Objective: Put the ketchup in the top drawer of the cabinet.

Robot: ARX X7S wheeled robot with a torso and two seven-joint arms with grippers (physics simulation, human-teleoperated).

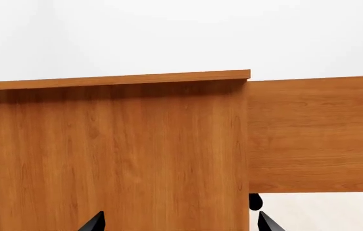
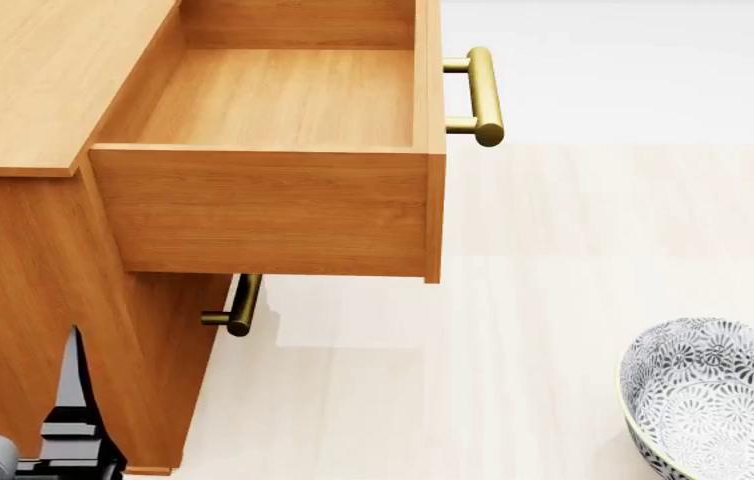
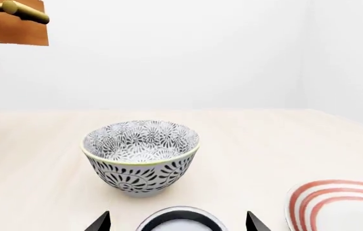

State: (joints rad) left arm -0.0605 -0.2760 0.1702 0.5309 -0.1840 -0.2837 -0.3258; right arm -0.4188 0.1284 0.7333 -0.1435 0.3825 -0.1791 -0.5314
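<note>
The cabinet (image 2: 30,90) fills the head view's left, its flat top meeting the pulled-out top drawer (image 2: 270,205), whose inside shows bare wood. The drawer's brass handle (image 2: 481,95) juts from its front; a lower handle (image 2: 240,306) sits beneath the open box. On the pale bench (image 2: 511,330) a patterned bowl (image 3: 141,156) stands upright, well apart from the cabinet. Near it lies a red-striped plate (image 3: 342,207). The ketchup (image 3: 180,220) shows only as a silver lid between the right fingers (image 3: 256,223), which stand apart either side of it, not visibly clamped. The left fingers (image 1: 93,221) are spread, facing the cabinet's side.
</note>
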